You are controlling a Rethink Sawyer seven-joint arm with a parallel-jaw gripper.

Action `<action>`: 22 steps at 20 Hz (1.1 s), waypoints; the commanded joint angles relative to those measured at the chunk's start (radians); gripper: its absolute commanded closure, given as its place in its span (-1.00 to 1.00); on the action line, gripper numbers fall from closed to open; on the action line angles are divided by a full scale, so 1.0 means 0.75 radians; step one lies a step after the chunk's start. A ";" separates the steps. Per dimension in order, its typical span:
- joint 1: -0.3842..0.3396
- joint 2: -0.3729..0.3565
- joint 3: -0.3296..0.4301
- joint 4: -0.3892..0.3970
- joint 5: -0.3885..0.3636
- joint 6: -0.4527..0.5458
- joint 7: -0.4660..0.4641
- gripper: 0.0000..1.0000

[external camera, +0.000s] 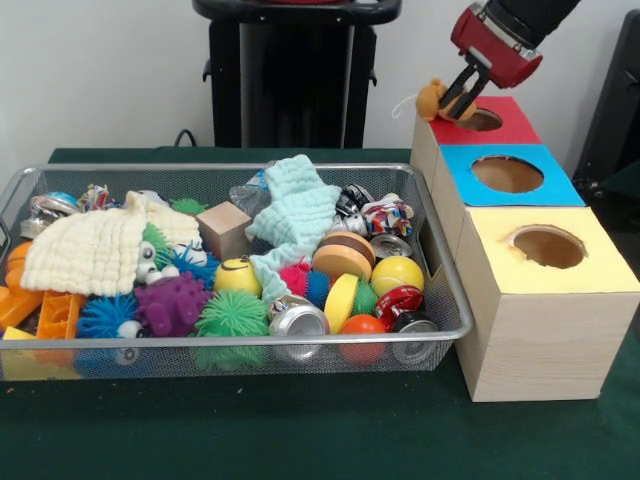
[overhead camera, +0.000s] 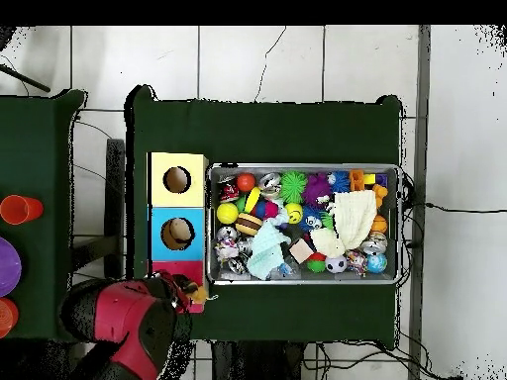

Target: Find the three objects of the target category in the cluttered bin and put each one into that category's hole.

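My gripper (external camera: 462, 98) hangs over the far right of the table, shut on a small tan-orange plush animal (external camera: 432, 98). The plush sits at the left edge of the red-topped box, just beside its round hole (external camera: 480, 120). In the overhead view the gripper (overhead camera: 183, 289) and plush (overhead camera: 198, 294) cover the red box, so the hole is hidden there. The wire mesh bin (external camera: 250, 168) lies to the left, full of clutter, and also shows in the overhead view (overhead camera: 302, 166). I cannot pick out a tiger-striped or a pale yellow plush in it.
The blue-topped hole (external camera: 507, 174) and the yellow-topped hole (external camera: 547, 246) lie nearer the camera. The bin holds a cream knitted cloth (external camera: 85, 250), a mint cloth (external camera: 295, 215), spiky balls (external camera: 232, 315), cans (external camera: 297, 320) and a wooden block (external camera: 224, 228). A red cup (overhead camera: 20, 209) stands on a side table.
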 commanded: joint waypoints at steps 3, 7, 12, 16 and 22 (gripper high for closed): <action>0.017 0.142 0.026 -0.157 0.028 0.290 0.469 1.00; 0.033 0.164 -0.012 -0.199 0.008 0.387 0.487 1.00; 0.041 0.190 -0.034 -0.248 0.001 0.440 0.505 1.00; 0.027 0.189 -0.036 -0.283 0.007 0.456 0.500 1.00; 0.018 0.195 -0.034 -0.309 0.010 0.461 0.495 1.00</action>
